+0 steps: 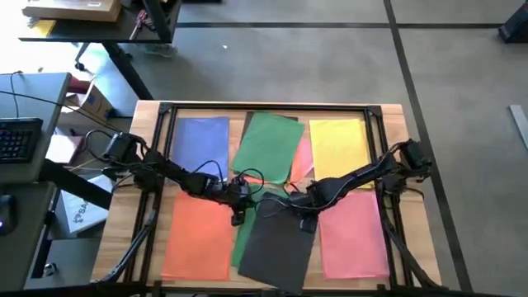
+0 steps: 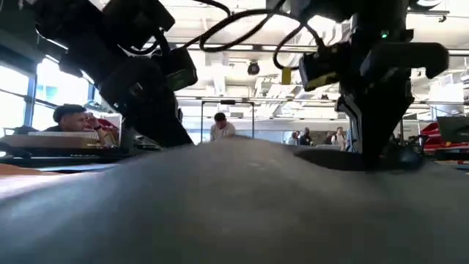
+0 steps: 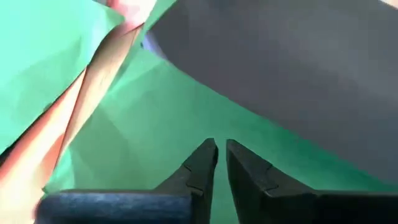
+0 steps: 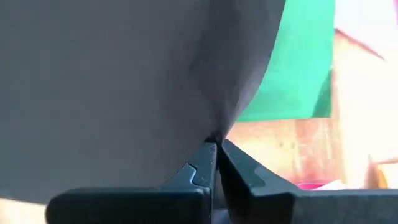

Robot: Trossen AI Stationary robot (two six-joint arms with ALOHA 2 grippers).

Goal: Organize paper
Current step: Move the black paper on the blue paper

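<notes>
At centre front: thin dark grey paper sheet [image 1: 280,243], rumpled, its far edge pinched by right end effector [image 4: 216,149]; left end effector [image 3: 221,152] nearly pressed together over green paper [image 3: 143,130].

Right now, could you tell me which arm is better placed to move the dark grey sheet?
Right, probably: the right gripper is pinched on the dark grey sheet's edge, while the left gripper hangs nearly closed over green paper, holding nothing.

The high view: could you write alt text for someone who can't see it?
From above, two dark arms meet mid-table; the right end effector pinches a dark grey sheet, the left end effector hovers beside it. Blue, green, yellow, orange and pink sheets cover the wooden table.
</notes>
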